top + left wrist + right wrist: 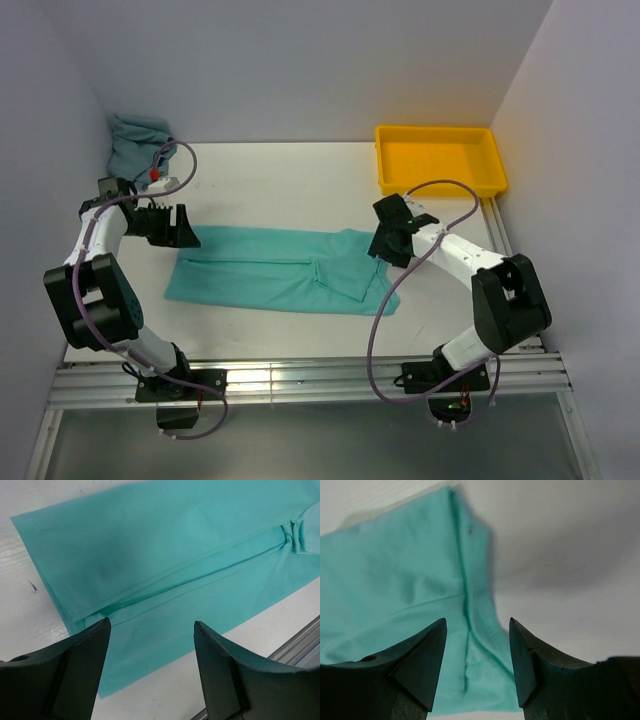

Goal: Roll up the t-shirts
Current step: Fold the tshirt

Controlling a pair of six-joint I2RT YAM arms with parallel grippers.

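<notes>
**A:** The fingers first. How do they stand?

**B:** On the left gripper (152, 625) the two fingers are spread wide with nothing between them. The right gripper (477, 622) also has its fingers apart. Cloth shows through the gap, but none of it is pinched. I cannot tell whether either gripper touches the fabric.

**A:** Which cloth is that?

**B:** The mint-turquoise t-shirt (280, 272). It lies flat as a long folded band across the middle of the white table (290, 180), running left to right, with a fold line along its length. The left gripper is at its left end and the right gripper at its right end, where a corner of cloth juts toward the near edge.

**A:** And the other shirt?

**B:** The grey-teal t-shirt (135, 145) sits crumpled in the far left corner against the wall, well apart from the mint one.

**A:** Anything else on the table?

**B:** A yellow tray (440, 130) in the far right corner, beyond the right gripper.
</notes>
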